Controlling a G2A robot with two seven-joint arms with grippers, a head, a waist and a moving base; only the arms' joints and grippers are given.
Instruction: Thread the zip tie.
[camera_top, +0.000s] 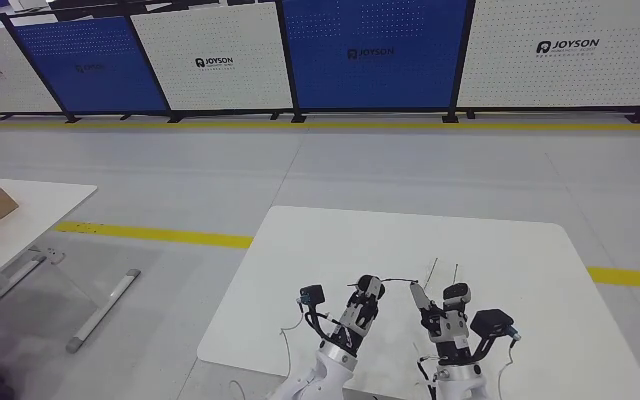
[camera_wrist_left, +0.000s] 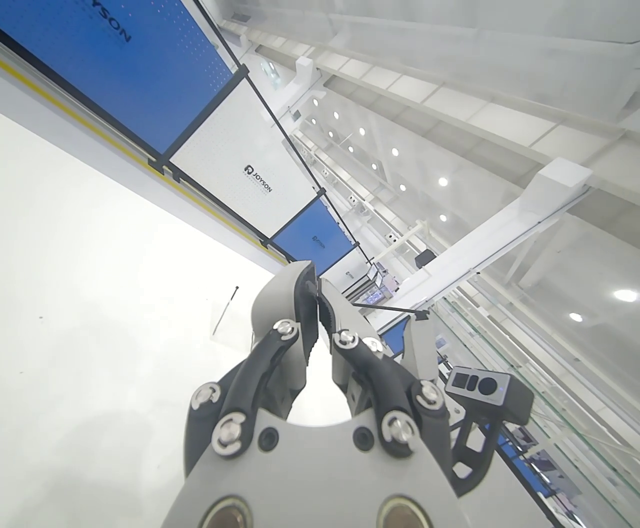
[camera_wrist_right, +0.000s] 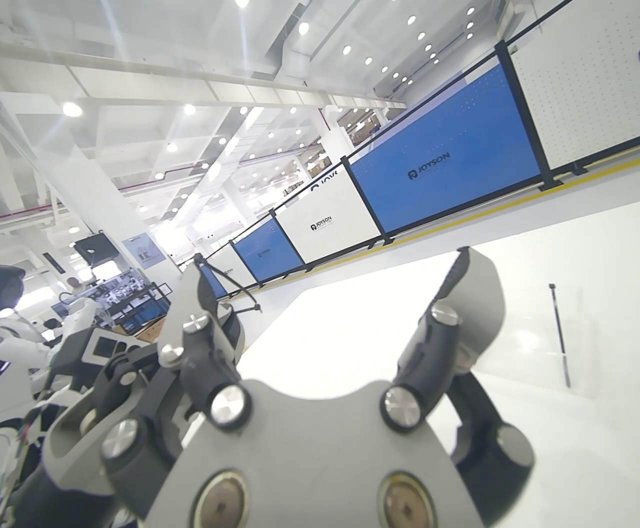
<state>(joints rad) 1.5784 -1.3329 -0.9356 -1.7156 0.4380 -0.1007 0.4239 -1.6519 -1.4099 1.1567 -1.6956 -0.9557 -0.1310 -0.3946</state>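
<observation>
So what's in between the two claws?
A black zip tie bridges the gap. The top view shows it running from the shut left claw over to one finger of the open right claw.

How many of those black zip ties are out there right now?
3. One zip tie is held by the left gripper, stretching toward the right gripper; two more lie on the white table beyond them. Others may be hidden.

Table in front. Left gripper and right gripper sit side by side over table's near edge. Held zip tie spans gap between them, left end in left gripper (right end beside right gripper's finger). Loose zip tie lies on table just beyond right gripper, second loose zip tie just right of it. Fence panels far behind.
</observation>
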